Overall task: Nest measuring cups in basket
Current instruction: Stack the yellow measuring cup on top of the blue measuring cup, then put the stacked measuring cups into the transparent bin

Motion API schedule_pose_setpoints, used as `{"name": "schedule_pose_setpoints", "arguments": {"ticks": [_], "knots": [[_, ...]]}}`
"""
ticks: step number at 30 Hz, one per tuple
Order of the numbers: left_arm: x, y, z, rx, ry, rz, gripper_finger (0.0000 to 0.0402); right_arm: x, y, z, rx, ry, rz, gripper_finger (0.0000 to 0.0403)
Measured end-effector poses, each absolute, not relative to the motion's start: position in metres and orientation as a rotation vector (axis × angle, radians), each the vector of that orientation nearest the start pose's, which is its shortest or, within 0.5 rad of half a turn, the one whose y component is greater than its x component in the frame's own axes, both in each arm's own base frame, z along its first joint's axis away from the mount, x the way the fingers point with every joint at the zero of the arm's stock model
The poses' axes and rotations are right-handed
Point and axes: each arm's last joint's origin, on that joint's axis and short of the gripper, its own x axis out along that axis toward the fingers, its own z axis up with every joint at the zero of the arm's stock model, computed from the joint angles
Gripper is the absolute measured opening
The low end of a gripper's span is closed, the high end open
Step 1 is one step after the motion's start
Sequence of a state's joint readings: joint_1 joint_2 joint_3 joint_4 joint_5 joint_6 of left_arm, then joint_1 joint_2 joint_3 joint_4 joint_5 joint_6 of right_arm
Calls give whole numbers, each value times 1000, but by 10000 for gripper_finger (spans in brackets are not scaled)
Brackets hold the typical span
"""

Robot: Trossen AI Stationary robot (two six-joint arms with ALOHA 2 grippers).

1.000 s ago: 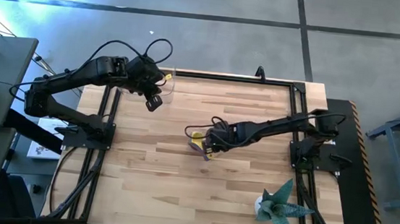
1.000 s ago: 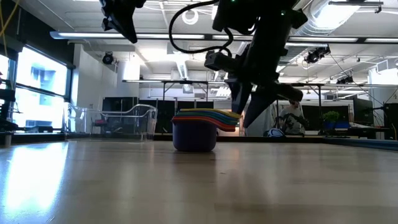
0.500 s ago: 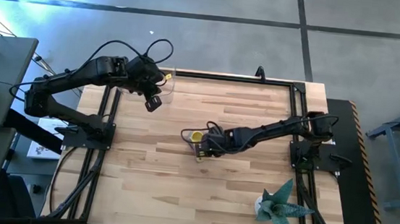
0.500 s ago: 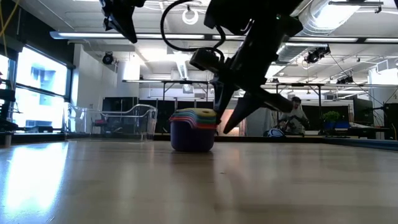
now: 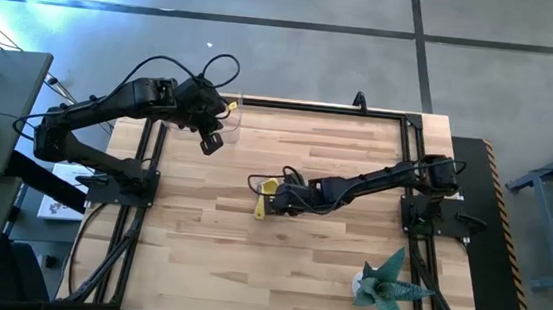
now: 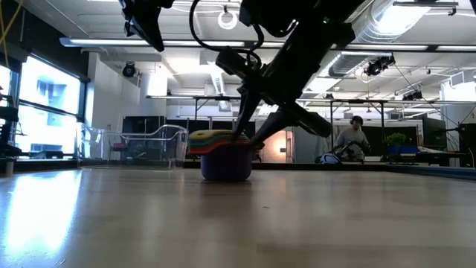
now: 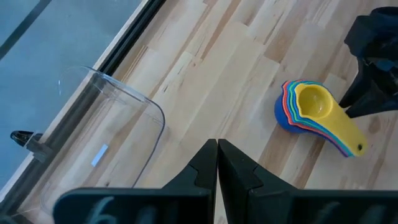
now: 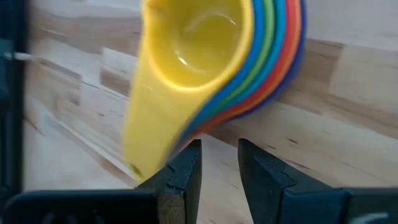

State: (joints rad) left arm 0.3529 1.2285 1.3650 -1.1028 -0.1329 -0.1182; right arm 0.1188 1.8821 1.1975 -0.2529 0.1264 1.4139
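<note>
The measuring cups [image 5: 271,188] are already nested into one stack, yellow on top and purple at the bottom, and that stack stands on the bare desk [image 5: 246,273] well apart from the basket [image 7: 106,134]. So the nesting itself looks done, while the move into the basket is still to come. The basket sits at the desk's far left corner and holds no cup that the pictures show.

The right gripper [image 5: 284,201] is low on the desk just beside the stack, on the side away from the basket. Its jaws stand a little apart with nothing between them, and the stacked handles lie just ahead of the tips in the right wrist view. Whether a fingertip touches the stack cannot be told.

The left gripper [image 5: 212,141] hangs in the air near the basket, its jaws pressed together and empty.

What is left, by this reading, is to grasp the whole stack and carry it across to the basket.
</note>
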Motion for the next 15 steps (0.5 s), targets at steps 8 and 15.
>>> {"name": "schedule_pose_setpoints", "arguments": {"ticks": [8, 15], "knots": [[206, 80, 365, -190, 950, 491, 3, 378, 42, 177, 1131, 779, -622, 96], [206, 80, 365, -226, 941, 509, 3, 367, 32, 221, 836, 721, -444, 96]]}}
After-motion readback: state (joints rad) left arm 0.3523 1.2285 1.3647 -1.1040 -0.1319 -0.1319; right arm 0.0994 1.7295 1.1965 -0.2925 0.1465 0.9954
